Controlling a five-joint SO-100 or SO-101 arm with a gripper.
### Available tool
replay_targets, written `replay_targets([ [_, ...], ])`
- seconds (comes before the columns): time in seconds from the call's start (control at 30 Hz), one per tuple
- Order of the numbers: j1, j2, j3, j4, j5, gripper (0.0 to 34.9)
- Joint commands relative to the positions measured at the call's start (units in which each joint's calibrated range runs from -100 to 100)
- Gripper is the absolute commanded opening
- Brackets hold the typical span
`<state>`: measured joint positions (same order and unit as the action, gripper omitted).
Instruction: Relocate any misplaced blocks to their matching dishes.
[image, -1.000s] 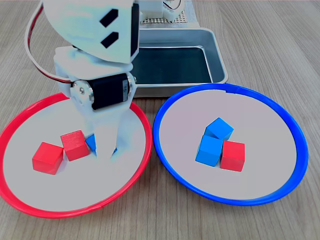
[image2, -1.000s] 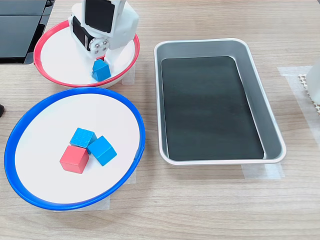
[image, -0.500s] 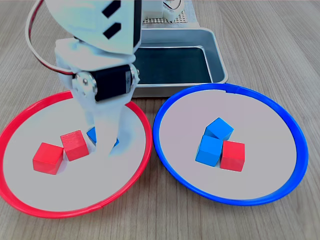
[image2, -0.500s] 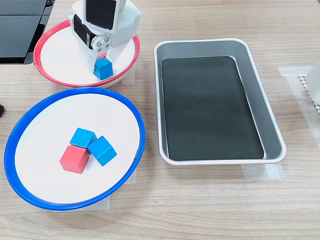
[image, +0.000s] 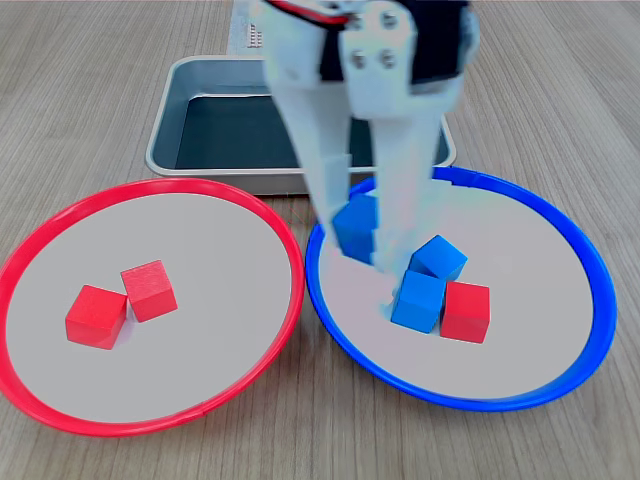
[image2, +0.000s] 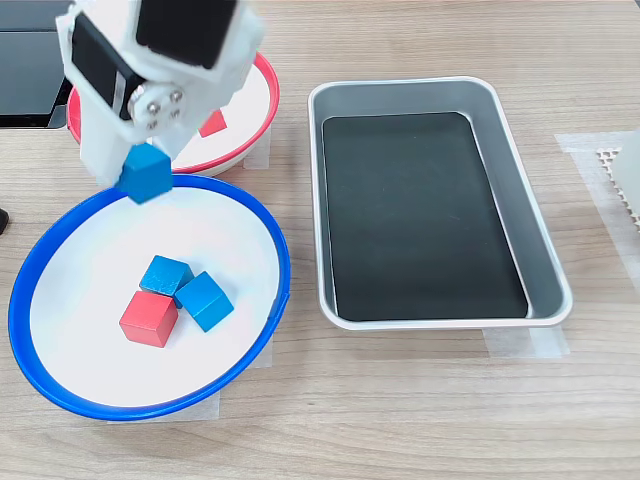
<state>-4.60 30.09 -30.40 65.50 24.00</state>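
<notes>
gripper (image: 362, 228) clamped on a blue cube (image2: 146, 173), held above the left edge of the blue-rimmed plate (image: 590, 262) in the first exterior view, near centre frame; that plate also carries two blue cubes (image: 428, 283) plus a red cube (image: 466, 311); red-rimmed plate (image: 60, 215), lower left, has two red cubes (image: 120, 303).

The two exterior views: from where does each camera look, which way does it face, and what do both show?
First exterior view: looks from in front of the two plates, low and oblique, toward the metal tray behind them; the gripper comes down from the top edge, holding the blue cube.
Second exterior view: looks steeply down from higher up, plates at the second exterior view's left, tray to the right; the arm's white body shows at upper left.
Shared: red-rimmed plate, blue-rimmed plate, tray, gripper and held cube.
</notes>
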Motion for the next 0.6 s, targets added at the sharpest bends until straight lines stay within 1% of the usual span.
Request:
replay_targets([
  [0.0,-3.92,-4.72,1.59,0.83,-1.47,0.4],
  [0.1,-5.80,-5.40,3.41,0.99,-1.86,0.4],
  [0.2,-5.99,-5.40,3.95,1.16,-1.76,0.4],
  [0.57,0.04,-5.23,11.69,0.41,4.49,0.4],
])
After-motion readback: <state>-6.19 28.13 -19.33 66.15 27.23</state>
